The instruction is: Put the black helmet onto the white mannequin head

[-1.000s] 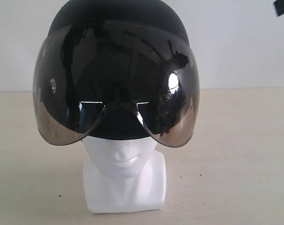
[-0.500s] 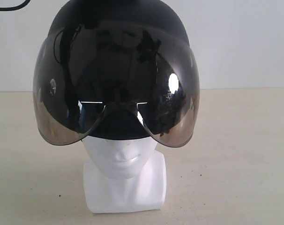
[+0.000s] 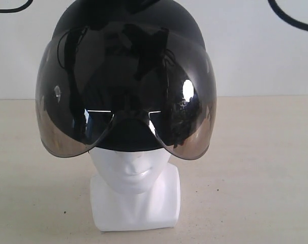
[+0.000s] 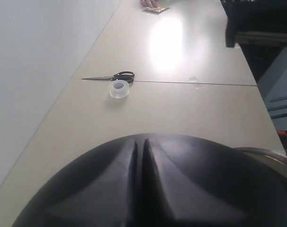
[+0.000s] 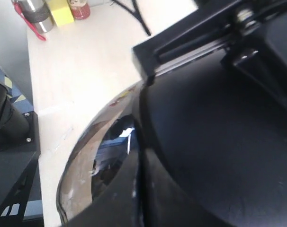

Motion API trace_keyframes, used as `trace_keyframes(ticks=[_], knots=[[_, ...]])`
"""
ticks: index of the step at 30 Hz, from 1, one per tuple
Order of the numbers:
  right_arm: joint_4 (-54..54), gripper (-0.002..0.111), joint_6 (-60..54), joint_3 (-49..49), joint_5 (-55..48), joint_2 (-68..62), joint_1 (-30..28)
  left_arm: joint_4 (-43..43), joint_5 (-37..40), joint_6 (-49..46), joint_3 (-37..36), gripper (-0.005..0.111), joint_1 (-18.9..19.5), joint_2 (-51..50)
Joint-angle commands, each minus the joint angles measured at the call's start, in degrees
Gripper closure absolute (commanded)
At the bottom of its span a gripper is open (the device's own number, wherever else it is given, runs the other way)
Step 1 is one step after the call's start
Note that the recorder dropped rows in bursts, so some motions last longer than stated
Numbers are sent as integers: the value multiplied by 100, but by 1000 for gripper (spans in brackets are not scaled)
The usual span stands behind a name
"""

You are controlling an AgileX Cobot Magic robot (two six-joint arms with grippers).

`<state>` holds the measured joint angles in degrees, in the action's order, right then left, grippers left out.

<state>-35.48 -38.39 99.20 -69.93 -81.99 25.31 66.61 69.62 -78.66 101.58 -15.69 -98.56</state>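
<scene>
The black helmet (image 3: 126, 76) sat on the white mannequin head (image 3: 135, 188); the right pincer (image 5: 250, 52) hung close over its shell, clenched or released I couldn't tell.

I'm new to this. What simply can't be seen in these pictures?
1. Eyes and forehead of the glossy white mannequin head: exterior view, covered by the smoky visor of the matte black round helmet.
2. Left gripper: only a blur in left wrist view, over helmet crown and table.
3. Right gripper: right wrist view, fingertips blurred, so open or shut is unclear.
</scene>
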Motion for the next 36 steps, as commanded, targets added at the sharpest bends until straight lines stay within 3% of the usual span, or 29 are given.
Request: trace_keyframes(ticks=[1, 24, 29, 36], knots=[[134, 108, 143, 27, -3, -76, 57, -157, 35, 70, 38, 102, 123, -4], [449, 108, 232, 27, -3, -262, 57, -157, 35, 70, 38, 102, 133, -4], [540, 108, 232, 27, 386, -266, 57, -157, 35, 94, 38, 102, 133, -4], [563, 108, 290, 27, -2, -402, 57, -157, 35, 107, 38, 102, 133, -4]])
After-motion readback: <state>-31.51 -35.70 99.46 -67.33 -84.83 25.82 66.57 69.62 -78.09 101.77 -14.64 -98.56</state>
